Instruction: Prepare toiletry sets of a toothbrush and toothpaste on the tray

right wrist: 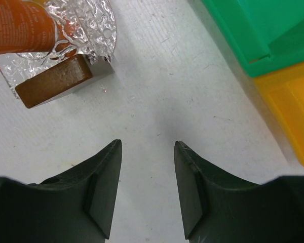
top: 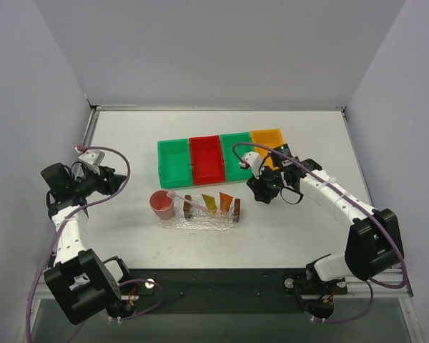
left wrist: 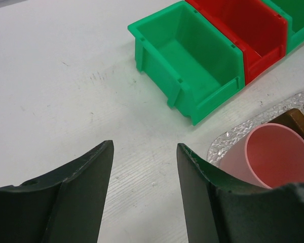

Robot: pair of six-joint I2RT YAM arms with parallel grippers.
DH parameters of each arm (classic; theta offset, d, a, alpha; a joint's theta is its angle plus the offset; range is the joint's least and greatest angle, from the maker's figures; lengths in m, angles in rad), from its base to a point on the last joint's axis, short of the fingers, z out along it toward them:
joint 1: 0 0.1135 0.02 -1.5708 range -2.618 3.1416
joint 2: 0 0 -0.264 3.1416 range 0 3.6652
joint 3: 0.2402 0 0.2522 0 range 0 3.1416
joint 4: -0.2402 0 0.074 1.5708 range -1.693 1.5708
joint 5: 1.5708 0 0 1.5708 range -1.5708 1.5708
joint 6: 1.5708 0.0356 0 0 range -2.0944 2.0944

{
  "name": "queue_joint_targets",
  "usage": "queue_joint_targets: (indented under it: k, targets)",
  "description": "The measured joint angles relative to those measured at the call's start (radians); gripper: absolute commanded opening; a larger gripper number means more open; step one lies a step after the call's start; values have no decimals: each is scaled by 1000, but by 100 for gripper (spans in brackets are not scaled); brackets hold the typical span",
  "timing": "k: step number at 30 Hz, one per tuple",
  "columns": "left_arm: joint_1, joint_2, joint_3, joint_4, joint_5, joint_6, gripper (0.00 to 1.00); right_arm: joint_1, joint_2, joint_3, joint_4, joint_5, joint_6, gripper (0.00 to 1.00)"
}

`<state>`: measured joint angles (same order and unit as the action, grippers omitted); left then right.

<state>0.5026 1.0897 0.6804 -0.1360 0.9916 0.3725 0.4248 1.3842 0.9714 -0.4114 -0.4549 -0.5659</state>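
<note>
Clear plastic tray [top: 237, 209], rectangular with a dark brown block at each end, sits mid-table on the near side of the coloured bins [top: 206, 158]. Orange toothpaste tube [top: 226, 202] and yellow-orange toothpaste tube [top: 209, 201] stand tilted inside it. Slim whitish-pink toothbrush [top: 180, 195] slants from the pink cup [top: 161, 206] to the tray. Left gripper [left wrist: 144, 147] and right gripper [right wrist: 148, 144]: fingers apart, holding nothing, over bare table.
</note>
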Motion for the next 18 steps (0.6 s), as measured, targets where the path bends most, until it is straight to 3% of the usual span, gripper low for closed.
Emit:
queue_joint_targets:
  k: [7,18]
  targets:
    - [0,5,-19,-6,-19,37,63,0,100,0,68,9,25,33]
    - [0,5,-31,-8,-27,55,63,13,163,0,110,0,72,31]
